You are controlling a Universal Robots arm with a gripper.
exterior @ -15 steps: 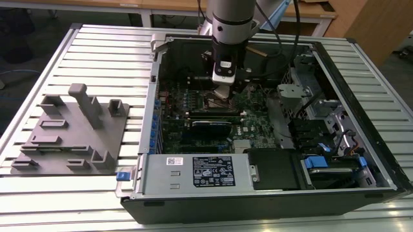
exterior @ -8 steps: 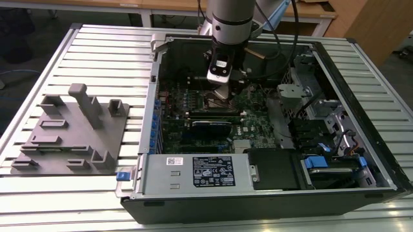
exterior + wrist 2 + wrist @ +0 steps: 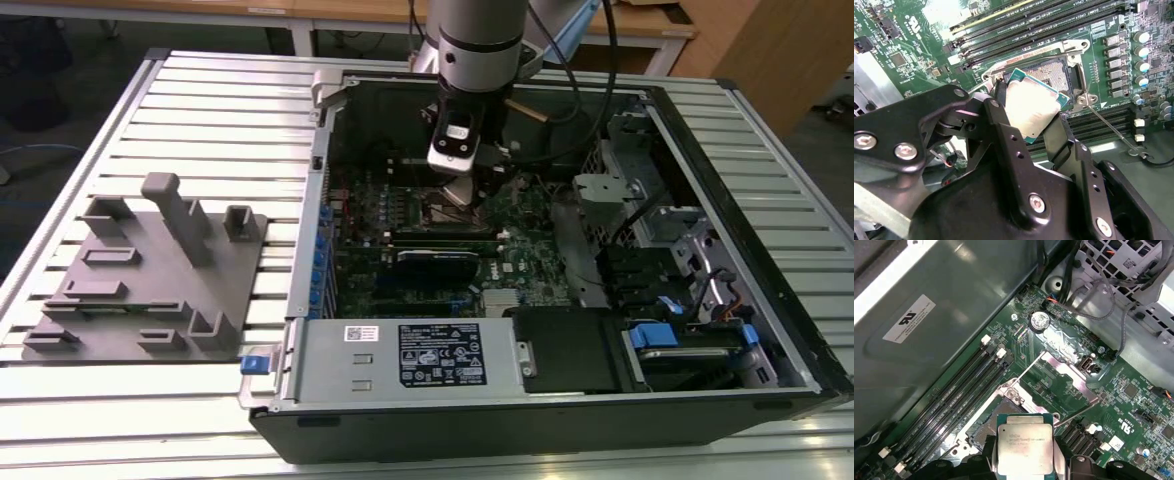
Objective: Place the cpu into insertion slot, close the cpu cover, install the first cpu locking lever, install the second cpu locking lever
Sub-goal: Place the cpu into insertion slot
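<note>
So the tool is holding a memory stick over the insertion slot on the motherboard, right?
Not a memory stick. The second wrist view shows the tool holding the cpu, a small square silver-topped chip, over the insertion slot on the motherboard.

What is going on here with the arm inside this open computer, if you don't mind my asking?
The robot arm reaches down into the open computer case. Its gripper is shut on the cpu, holding it tilted over the insertion slot on the green motherboard. The chip is not yet seated. The cpu cover stands swung open, so the slot is uncovered.
</note>
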